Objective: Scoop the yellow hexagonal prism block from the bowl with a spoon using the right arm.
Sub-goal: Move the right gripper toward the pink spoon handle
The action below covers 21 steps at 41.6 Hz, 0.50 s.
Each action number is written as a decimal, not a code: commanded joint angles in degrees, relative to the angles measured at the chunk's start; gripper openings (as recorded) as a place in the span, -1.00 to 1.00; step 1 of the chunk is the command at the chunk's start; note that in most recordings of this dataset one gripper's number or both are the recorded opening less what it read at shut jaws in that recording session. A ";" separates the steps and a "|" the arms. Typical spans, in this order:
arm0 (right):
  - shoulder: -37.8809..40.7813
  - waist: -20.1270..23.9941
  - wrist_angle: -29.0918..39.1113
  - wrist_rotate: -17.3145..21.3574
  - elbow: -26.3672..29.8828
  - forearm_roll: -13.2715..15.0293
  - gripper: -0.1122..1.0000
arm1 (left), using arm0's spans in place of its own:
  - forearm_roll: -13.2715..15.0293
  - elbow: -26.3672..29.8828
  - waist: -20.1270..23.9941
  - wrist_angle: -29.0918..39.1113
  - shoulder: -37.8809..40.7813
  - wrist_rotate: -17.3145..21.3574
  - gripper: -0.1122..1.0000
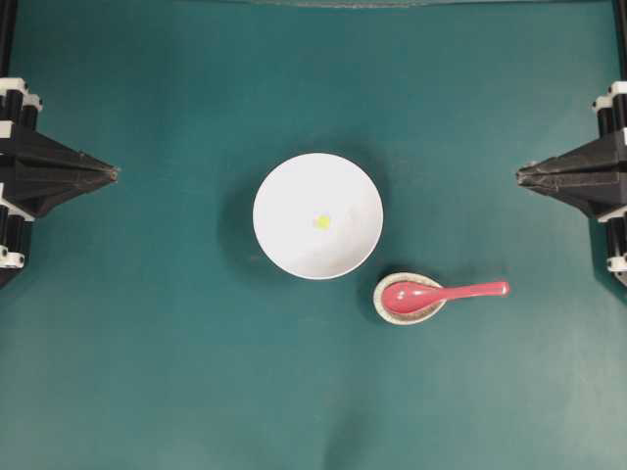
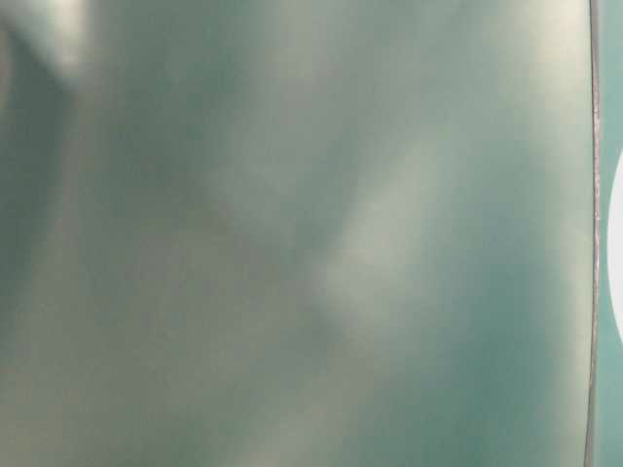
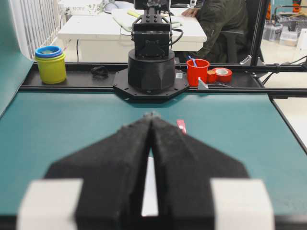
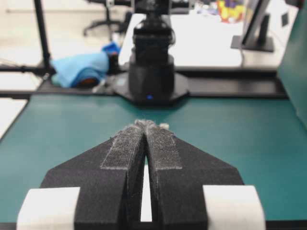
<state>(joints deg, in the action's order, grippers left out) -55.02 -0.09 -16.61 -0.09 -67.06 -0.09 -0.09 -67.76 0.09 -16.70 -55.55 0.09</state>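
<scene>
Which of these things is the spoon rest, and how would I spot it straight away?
Find the big white bowl mid-table; just off its lower right edge sits a small speckled beige spoon rest. It alone cradles the scoop of the pinkish-red spoon, whose handle sticks out to the right.

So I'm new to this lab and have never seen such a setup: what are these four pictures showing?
It is a two-armed robot at a green table. The overhead picture shows its left gripper and right gripper parked at the table's sides, both shut and empty. Between them sits a white bowl holding a tiny yellow block. Beside the bowl a pinkish-red spoon lies with its scoop in a small speckled spoon rest. Two pictures come from cameras on the wrists, looking along closed fingers. The table-level picture is mostly blur.
</scene>
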 commanded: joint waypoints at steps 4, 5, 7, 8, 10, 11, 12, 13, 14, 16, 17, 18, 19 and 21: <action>2.02 -0.26 2.29 0.26 0.53 -0.18 -0.80 | -0.79 1.41 0.88 -0.35 1.14 0.09 -0.80; 2.20 -0.26 2.20 0.26 0.62 -0.26 -0.80 | -0.79 1.41 0.79 -0.26 1.23 0.09 -0.80; 2.46 -0.26 2.20 0.35 0.70 -0.53 -0.80 | -0.79 1.41 0.88 -0.26 1.32 0.09 -0.80; 2.55 -0.26 2.11 0.35 0.79 -0.79 -0.80 | -0.88 1.41 0.88 -0.35 1.49 0.09 -0.80; 2.64 -0.26 2.02 0.35 0.88 -0.97 -0.80 | -0.88 1.41 0.88 -0.35 1.58 0.09 -0.80; 2.64 -0.26 2.02 0.35 0.88 -1.23 -0.80 | -0.88 1.49 0.88 -0.35 1.67 0.09 -0.80; 2.64 -0.26 2.02 0.44 0.88 -1.41 -0.80 | -0.88 1.41 0.88 -0.35 1.67 0.09 -0.80; 2.81 -0.26 2.11 0.53 0.88 -1.49 -0.80 | -0.88 1.49 0.97 -0.53 1.67 0.18 -0.80; 2.90 -0.26 2.29 0.62 0.88 -1.76 -0.80 | -0.88 1.49 0.97 -0.70 1.67 0.18 -0.80; 3.34 -0.26 2.37 0.79 0.79 -2.29 -0.80 | -0.88 1.67 1.23 -0.70 1.58 0.09 -0.80; 3.60 -0.26 2.37 0.88 0.79 -2.46 -0.80 | -0.88 1.67 1.32 -0.70 1.58 0.18 -0.80; 4.13 -0.26 2.46 1.14 0.70 -2.81 -0.80 | -0.88 1.67 1.41 -0.70 1.58 0.18 -0.80; 4.48 -0.26 2.37 1.23 0.70 -2.99 -0.80 | -0.88 1.67 1.49 -0.70 1.58 0.09 -0.80; 5.54 -0.26 2.37 1.67 0.53 -3.08 -0.80 | -0.88 1.67 1.58 -0.70 1.58 0.18 -0.80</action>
<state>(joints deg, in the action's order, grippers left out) -50.89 -0.26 -13.97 1.23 -67.24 -2.64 -0.79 -67.59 1.32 -16.79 -54.40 0.18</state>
